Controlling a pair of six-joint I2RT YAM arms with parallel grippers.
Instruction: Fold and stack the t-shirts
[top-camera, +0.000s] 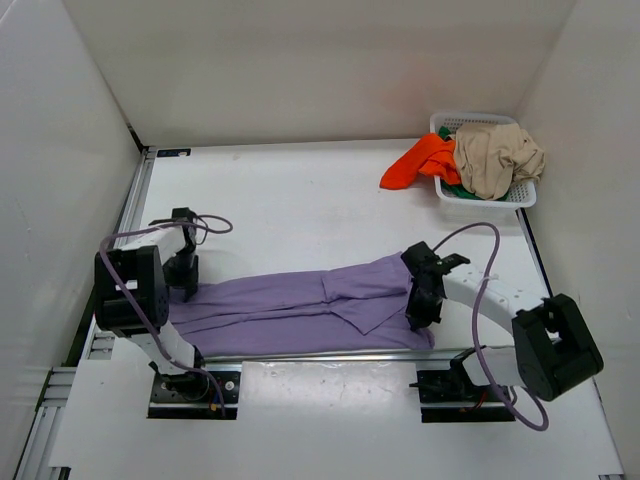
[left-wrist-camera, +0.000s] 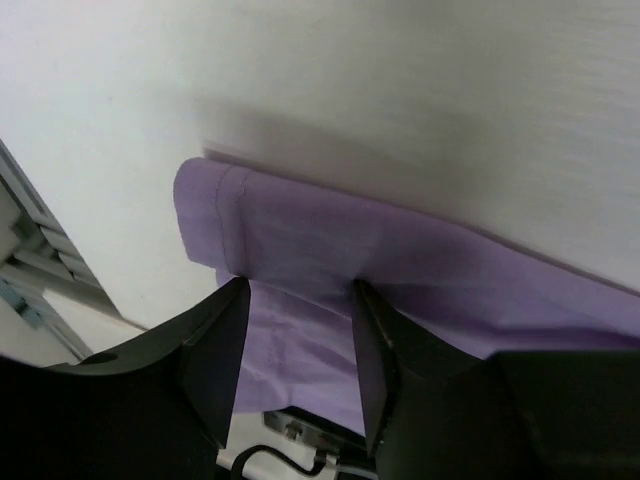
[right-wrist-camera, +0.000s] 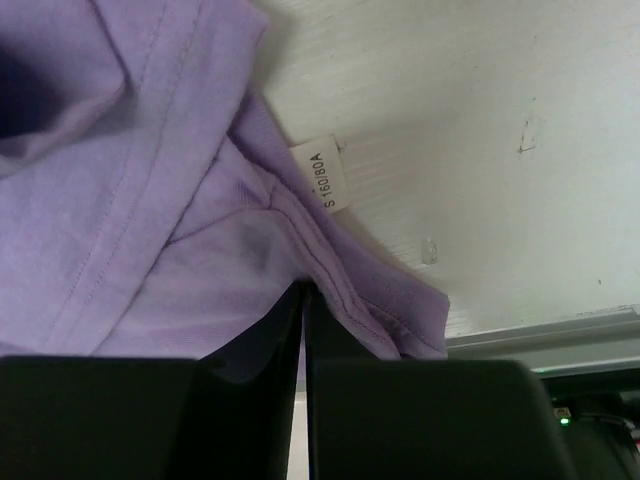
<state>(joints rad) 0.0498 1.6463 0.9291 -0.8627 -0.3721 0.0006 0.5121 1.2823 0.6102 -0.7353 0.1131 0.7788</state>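
Along the near edge of the table (top-camera: 300, 190), I am working the purple shirt (top-camera: 300, 305), which is lying in a long band across my front, one end at each arm. My right gripper (right-wrist-camera: 303, 295) is clenching the collar seam just below the size tag (right-wrist-camera: 325, 173). My left gripper (left-wrist-camera: 298, 290) is hanging released over the hemmed end, with cloth showing between its spread fingers (left-wrist-camera: 215, 340). To fold cleanly, I judge the left should be closing on that hem with every layer caught. Both ends should then be rising level and taut, so the loose flap mid-band is not bunching under the fold. At the far right corner, the basket (top-camera: 490, 200) is holding the rest. The tan shirt (top-camera: 495, 155) is sitting on top, the orange shirt (top-camera: 418, 160) is spilling over the rim onto the table, and the green shirt (top-camera: 452, 185) is peeking out beneath. None of these is folded yet.
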